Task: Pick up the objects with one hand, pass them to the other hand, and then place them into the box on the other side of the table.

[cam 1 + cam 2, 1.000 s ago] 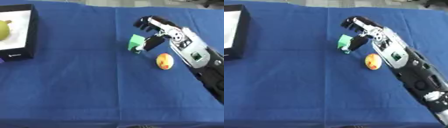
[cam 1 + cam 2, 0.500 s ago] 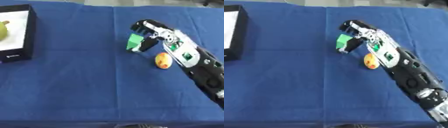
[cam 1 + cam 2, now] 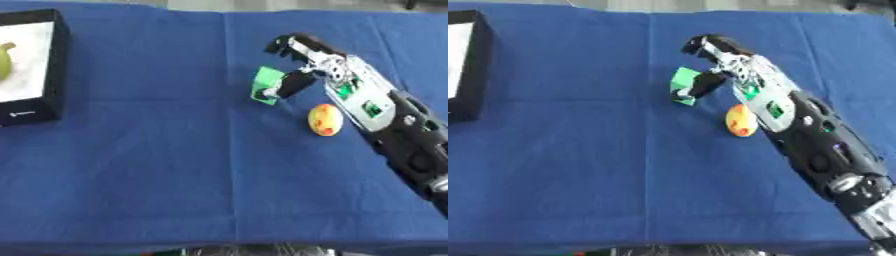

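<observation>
The right hand (image 3: pixel 302 65) reaches over the blue table (image 3: pixel 157 165), thumb touching the green block (image 3: pixel 266 85), fingers bent above it but not closed. An orange ball (image 3: pixel 324 119) lies just beside its wrist, and the box (image 3: pixel 52 65) is far off to its left

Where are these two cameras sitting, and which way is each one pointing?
Left eye view: in the robot's head, looking down at the blue table; shows the right hand at a green block, an orange-yellow fruit and the black box holding a yellow-green fruit.
Right eye view: beside it, facing the same way; more of the right arm shows, less of the box.
Shared: hand, block, orange-yellow fruit, table.
</observation>
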You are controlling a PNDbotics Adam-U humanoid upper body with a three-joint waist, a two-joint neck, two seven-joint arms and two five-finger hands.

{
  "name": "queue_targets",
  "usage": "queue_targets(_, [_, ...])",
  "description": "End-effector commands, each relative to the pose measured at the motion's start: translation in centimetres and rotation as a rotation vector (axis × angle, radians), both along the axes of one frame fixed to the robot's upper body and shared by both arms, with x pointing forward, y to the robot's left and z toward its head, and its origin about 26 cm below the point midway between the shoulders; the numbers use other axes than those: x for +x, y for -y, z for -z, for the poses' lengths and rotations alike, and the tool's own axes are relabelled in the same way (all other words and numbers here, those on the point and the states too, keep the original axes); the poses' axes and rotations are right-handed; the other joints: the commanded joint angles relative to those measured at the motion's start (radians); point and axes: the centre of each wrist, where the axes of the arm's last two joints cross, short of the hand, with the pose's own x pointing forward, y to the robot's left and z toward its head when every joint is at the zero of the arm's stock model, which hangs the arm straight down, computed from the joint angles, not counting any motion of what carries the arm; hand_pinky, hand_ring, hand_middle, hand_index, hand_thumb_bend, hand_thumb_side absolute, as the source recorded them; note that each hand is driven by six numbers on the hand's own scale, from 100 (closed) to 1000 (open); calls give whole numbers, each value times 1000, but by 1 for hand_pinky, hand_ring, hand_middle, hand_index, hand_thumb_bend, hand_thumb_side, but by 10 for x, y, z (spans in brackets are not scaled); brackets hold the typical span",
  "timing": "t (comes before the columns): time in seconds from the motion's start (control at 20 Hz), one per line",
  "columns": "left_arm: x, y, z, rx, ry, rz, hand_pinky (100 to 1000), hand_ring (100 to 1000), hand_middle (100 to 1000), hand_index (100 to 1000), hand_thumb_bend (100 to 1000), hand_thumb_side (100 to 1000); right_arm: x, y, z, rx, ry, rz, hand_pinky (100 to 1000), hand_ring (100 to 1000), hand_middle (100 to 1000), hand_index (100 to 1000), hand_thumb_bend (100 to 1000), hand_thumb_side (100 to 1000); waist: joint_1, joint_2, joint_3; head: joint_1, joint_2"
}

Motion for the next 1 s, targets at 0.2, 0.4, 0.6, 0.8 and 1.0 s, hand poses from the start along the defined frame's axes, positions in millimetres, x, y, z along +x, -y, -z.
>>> queue_targets(0.2, [-1, -2, -6, 21, 13, -5, 768, 753, 759, 700, 227, 641, 5, 10, -11, -32, 3, 20, 810, 832, 769, 814, 598, 240, 9, -12, -2, -9, -2])
queue_targets(0.4, [-1, -2, -4, 23, 7, -4, 768, 753, 759, 700, 228, 642, 7, 12, -9, -32, -21, 22, 800, 823, 753, 800, 589, 244, 11, -12, -3, -12, -2])
queue_targets(0.6, [-2, -1, -4, 27, 7, -2, 768, 753, 758, 700, 229, 641, 9, 15, -8, -24, -33, 36, 798, 821, 746, 794, 585, 241, 13, -11, -2, -12, -2])
queue_targets(0.8, [-2, -1, -5, 28, 11, -1, 768, 753, 758, 700, 228, 640, 10, 16, -6, -22, -37, 45, 798, 820, 745, 793, 590, 240, 15, -10, 0, -15, -2])
queue_targets(1.0, [-2, 0, -4, 29, 10, 1, 768, 753, 758, 700, 226, 641, 12, 17, -2, -22, -49, 57, 797, 818, 741, 789, 590, 238, 16, -8, 3, -18, -2])
